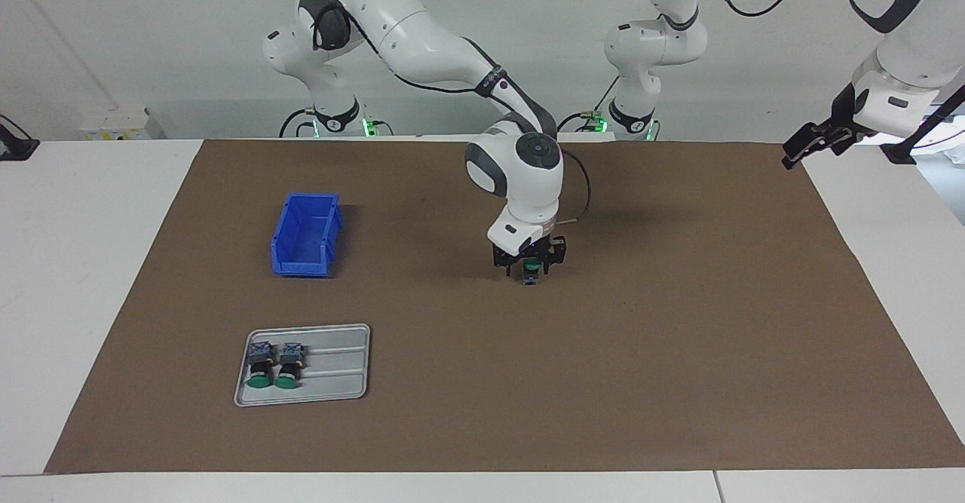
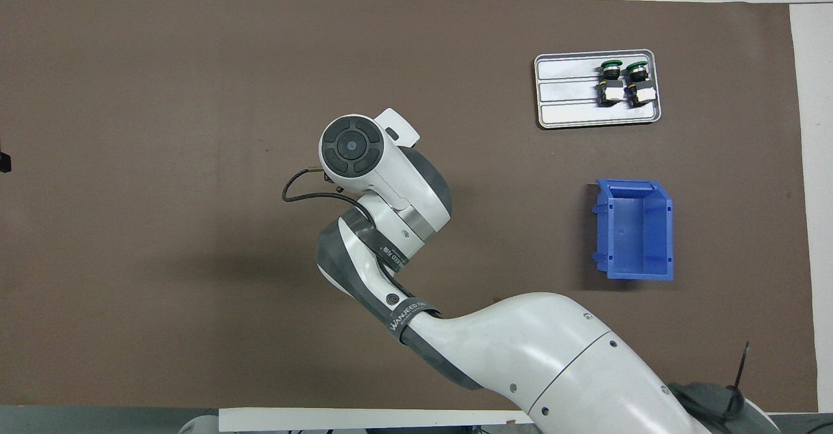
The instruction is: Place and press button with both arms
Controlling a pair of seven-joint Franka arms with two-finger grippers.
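A button (image 1: 532, 268) with a green cap stands near the middle of the brown mat. My right gripper (image 1: 531, 262) has come straight down on it, and its black fingers are closing on the button's sides. In the overhead view the right arm's wrist (image 2: 351, 148) hides both the gripper and this button. My left gripper (image 1: 810, 145) moves through the air, open and holding nothing, by the middle of the mat's edge at the left arm's end.
A grey metal tray (image 1: 339, 382) (image 2: 566, 102) lies toward the right arm's end and holds two more green-capped buttons (image 1: 275, 367) (image 2: 625, 82) lying side by side. An empty blue bin (image 1: 305, 235) (image 2: 638, 229) stands nearer to the robots than the tray.
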